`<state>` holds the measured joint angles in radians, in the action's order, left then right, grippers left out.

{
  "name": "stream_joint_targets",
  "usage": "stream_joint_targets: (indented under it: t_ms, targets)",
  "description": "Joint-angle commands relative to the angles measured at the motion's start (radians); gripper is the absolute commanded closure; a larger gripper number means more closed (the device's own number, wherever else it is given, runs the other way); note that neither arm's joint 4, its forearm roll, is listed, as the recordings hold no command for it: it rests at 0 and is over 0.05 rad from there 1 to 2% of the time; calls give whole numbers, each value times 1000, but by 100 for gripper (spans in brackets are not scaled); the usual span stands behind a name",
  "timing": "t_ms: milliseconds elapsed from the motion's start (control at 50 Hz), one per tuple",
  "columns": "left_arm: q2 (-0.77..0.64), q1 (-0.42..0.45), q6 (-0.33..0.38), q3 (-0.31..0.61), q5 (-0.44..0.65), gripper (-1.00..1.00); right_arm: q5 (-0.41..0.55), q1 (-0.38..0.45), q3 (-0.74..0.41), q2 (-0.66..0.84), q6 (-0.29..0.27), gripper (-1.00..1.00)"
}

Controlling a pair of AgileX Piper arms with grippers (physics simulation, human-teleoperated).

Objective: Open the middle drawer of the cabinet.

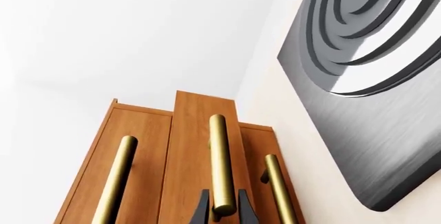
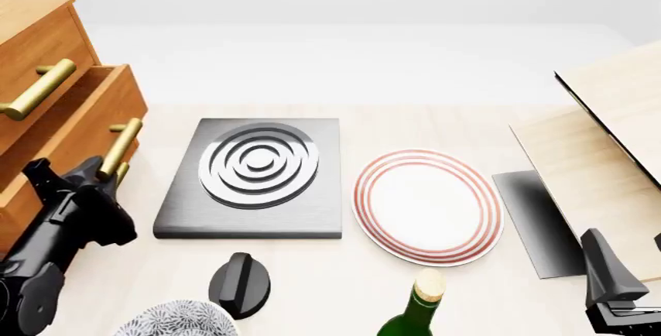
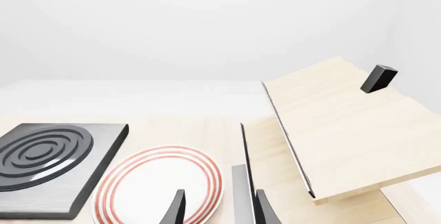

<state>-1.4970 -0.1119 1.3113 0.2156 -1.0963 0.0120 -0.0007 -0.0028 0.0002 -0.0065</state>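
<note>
The cabinet (image 2: 31, 42) stands at the table's left edge, orange-brown with brass bar handles. Its middle drawer (image 2: 77, 131) juts out past the top drawer's front. In the left wrist view the middle drawer (image 1: 196, 146) stands proud of the two drawer fronts beside it. My left gripper (image 1: 224, 211) is shut on the middle handle (image 1: 220, 167), one dark finger on each side of the bar. From the front, the left gripper (image 2: 98, 169) sits at the lower end of that handle (image 2: 122, 144). My right gripper (image 3: 219, 211) hangs open over the table's right side, holding nothing.
A grey slab with concentric rings (image 2: 253, 173) lies just right of the cabinet. Beside it is a red-ringed white plate (image 2: 426, 204). A black knob (image 2: 241, 282), a patterned bowl (image 2: 176, 320) and a green bottle (image 2: 413, 313) line the near edge. Pale boards (image 2: 609, 142) stand at the right.
</note>
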Motion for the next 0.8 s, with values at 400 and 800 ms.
stream_joint_targets:
  t_ms: [400,800]
  targets:
    - [-51,116,2,28,-74,100,-3,0,-1,0,1,-100]
    - [-35,153,10,37,-50,100,-3,0,-1,0,1,-100]
